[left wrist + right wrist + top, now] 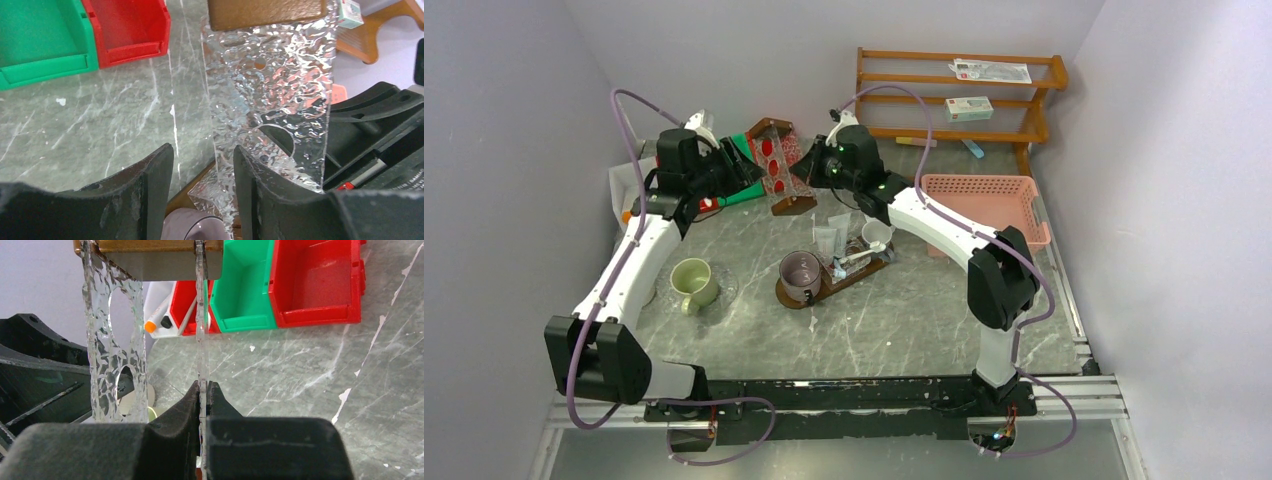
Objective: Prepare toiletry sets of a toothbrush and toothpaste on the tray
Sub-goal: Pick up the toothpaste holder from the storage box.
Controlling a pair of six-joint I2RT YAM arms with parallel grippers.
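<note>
The dark brown oval tray (796,299) lies mid-table. On it stand a purple mug (801,274) and a white mug (876,232), with white tubes (827,240) and a white toothbrush (856,257) between them. A pale green mug (692,283) stands apart at the left. My right gripper (809,168) (204,387) is shut on the thin edge of a clear textured rack (779,165) (202,315) with wooden ends. My left gripper (729,175) (204,165) is open next to the rack's other panel (270,75). A pale purple rounded surface (192,225) shows low between its fingers.
Green (240,285) and red (315,285) bins sit at the back left behind the rack, with an orange-tipped marker (150,326) beside them. A pink basket (984,205) sits at the right. A wooden shelf (964,95) with packets stands at the back right.
</note>
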